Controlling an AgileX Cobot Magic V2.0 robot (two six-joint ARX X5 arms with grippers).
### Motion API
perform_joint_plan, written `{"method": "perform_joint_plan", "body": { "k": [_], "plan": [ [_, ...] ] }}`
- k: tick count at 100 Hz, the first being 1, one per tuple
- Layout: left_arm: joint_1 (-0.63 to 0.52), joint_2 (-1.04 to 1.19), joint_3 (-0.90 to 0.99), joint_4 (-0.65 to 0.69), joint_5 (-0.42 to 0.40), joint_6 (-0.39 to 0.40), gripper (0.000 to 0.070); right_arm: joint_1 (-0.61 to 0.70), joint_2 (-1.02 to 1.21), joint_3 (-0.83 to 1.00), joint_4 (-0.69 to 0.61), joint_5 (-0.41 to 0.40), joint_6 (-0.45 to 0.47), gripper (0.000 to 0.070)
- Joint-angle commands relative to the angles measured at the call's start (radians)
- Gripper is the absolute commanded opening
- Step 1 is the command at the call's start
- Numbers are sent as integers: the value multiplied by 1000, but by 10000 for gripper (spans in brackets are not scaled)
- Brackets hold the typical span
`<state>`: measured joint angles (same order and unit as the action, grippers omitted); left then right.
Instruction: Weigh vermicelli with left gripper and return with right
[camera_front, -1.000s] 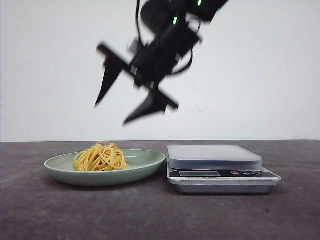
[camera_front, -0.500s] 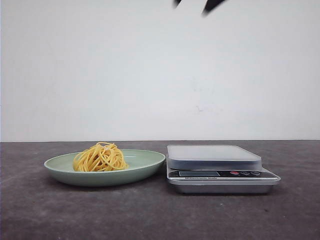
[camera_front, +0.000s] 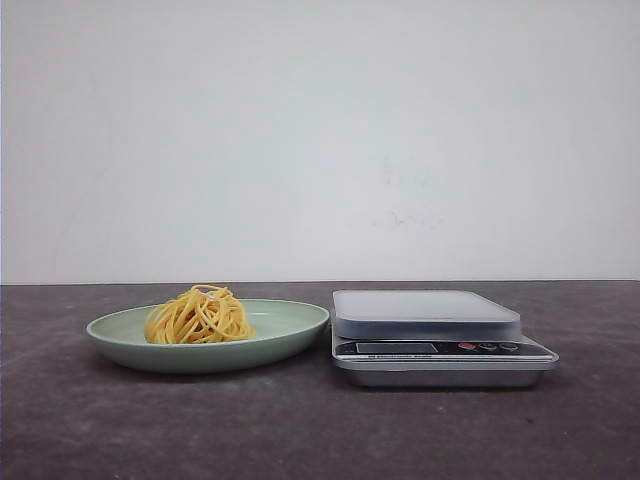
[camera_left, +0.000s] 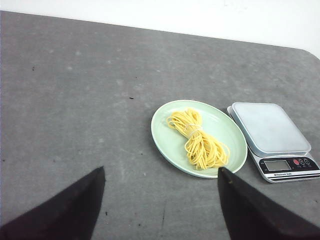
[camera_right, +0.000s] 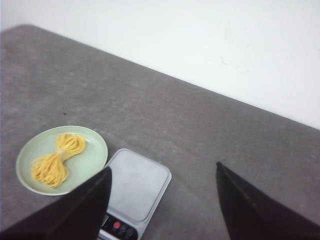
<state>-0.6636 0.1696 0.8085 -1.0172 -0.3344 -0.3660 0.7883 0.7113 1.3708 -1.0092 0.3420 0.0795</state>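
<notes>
The vermicelli (camera_front: 198, 316), a nest of yellow-orange strands, lies in the pale green plate (camera_front: 290, 330) at the left of the table. It also shows in the left wrist view (camera_left: 199, 140) and in the right wrist view (camera_right: 55, 160). The silver kitchen scale (camera_front: 430, 330) stands just right of the plate with nothing on its platform. My left gripper (camera_left: 161, 172) is open and empty, high above the table near the plate. My right gripper (camera_right: 162, 167) is open and empty, high above the scale (camera_right: 137, 185). Neither gripper shows in the front view.
The dark grey tabletop (camera_front: 300, 430) runs back to a plain white wall (camera_front: 320, 140). The scale's display and buttons (camera_front: 440, 348) face the front. The plate (camera_left: 170, 145) and the scale (camera_left: 270, 130) stand side by side, almost touching.
The black gripper that hung above the plate and scale a second ago has risen out of the top of the front view. The vermicelli, plate and scale have not moved.
</notes>
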Motion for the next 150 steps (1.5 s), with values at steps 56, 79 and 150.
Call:
{"method": "perform_joint_plan", "body": {
  "k": [56,79,150],
  "plan": [
    [-7,8,-19,130,-8,26,239,16,-351,-623,451,53,91,3],
    [-7,8,-19,128,-9,61,10,16,-352,-631,485,77,72,7],
    [-7,8,-19,121,-8,60,16,16,-354,-630,485,77,97,7]
  ]
}}
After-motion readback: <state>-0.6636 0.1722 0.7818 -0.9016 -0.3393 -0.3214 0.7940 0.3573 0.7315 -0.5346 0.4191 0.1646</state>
